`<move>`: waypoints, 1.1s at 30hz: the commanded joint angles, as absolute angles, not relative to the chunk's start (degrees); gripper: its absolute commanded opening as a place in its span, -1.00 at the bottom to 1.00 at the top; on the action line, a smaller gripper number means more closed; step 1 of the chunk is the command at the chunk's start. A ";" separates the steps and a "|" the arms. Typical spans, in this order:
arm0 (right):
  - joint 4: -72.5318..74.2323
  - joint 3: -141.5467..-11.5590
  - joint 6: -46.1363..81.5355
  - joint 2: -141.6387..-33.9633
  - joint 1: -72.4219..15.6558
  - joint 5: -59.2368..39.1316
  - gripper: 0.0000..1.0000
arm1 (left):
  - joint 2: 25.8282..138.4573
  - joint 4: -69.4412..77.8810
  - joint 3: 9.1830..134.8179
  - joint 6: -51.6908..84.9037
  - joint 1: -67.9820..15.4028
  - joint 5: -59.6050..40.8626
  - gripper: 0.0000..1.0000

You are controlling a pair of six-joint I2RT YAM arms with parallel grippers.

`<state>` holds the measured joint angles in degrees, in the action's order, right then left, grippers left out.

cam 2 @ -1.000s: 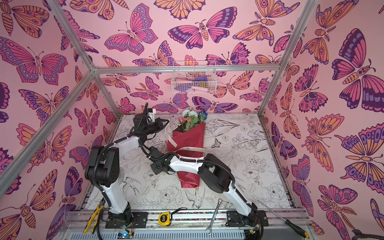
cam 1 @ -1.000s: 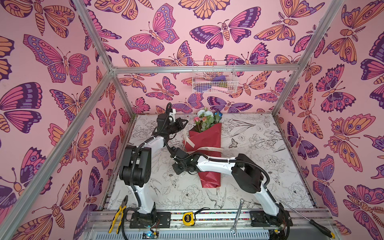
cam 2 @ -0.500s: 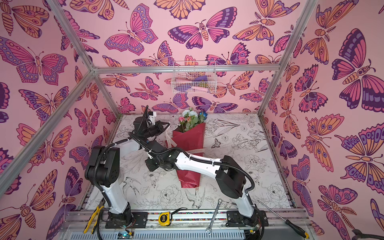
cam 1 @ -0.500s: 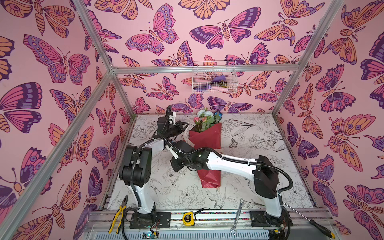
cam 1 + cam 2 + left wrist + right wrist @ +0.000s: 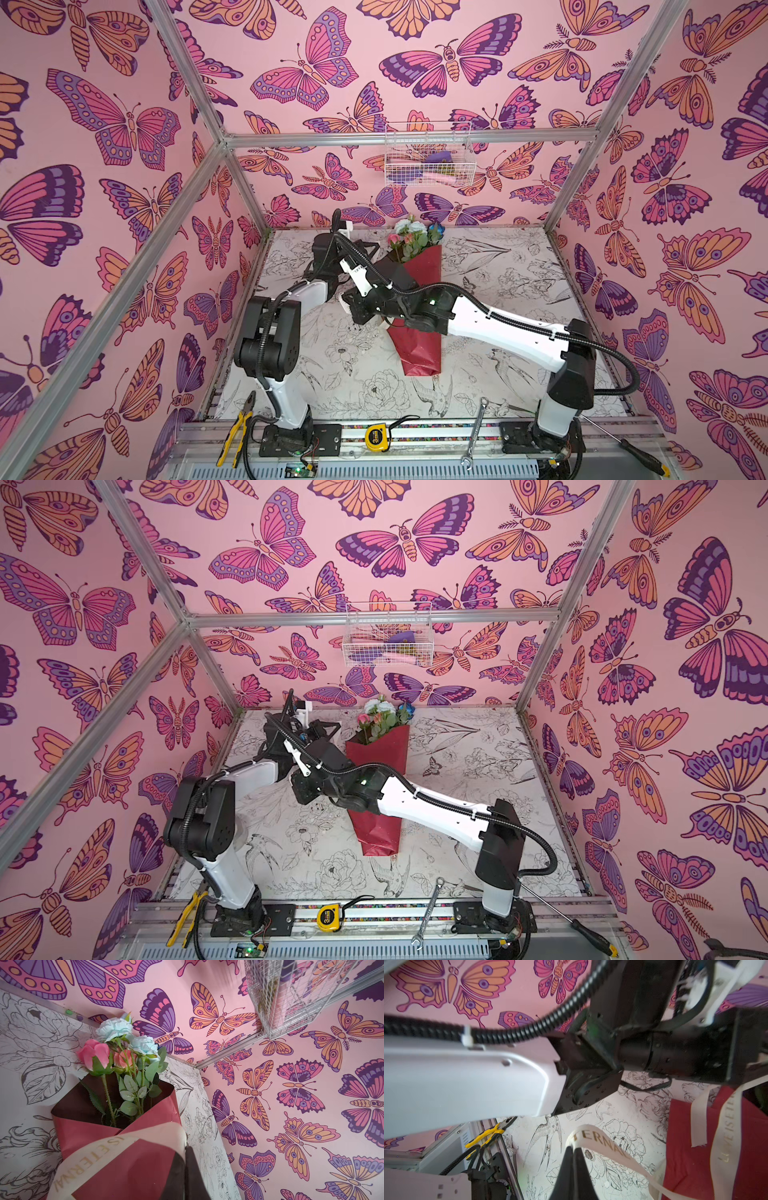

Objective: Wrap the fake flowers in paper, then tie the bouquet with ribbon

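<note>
The bouquet of fake flowers lies on the table in dark red paper, with its pink, white and blue heads toward the back wall. A cream lettered ribbon crosses the wrapping. My left gripper is beside the bouquet's open top, shut on one stretch of the ribbon. My right gripper reaches across the bouquet to its left side, shut on a folded ribbon end. The right forearm hides the bouquet's middle in both top views.
A white wire basket hangs on the back wall above the flower heads. Yellow pliers, a tape measure, a wrench and a screwdriver lie along the front rail. The left arm passes close to my right gripper.
The right arm has stretched out, its elbow swinging right and down, and its gripper has risen with the ribbon. The left gripper has barely moved.
</note>
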<state>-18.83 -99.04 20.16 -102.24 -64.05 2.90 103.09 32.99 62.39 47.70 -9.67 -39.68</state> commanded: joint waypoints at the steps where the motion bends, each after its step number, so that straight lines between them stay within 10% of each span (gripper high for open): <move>1: -22.45 -102.49 17.53 -99.79 -63.56 7.32 -1.00 | 100.34 35.24 60.10 47.22 -9.55 -41.13 -1.00; 21: -19.24 -86.83 31.72 -87.34 -48.23 -1.14 -1.00 | 84.36 33.28 44.04 35.84 -10.17 -32.85 -1.00; 33: -19.36 -74.06 35.41 -80.31 -43.68 -0.02 -1.00 | 61.26 20.94 34.63 5.46 -26.08 0.74 -1.00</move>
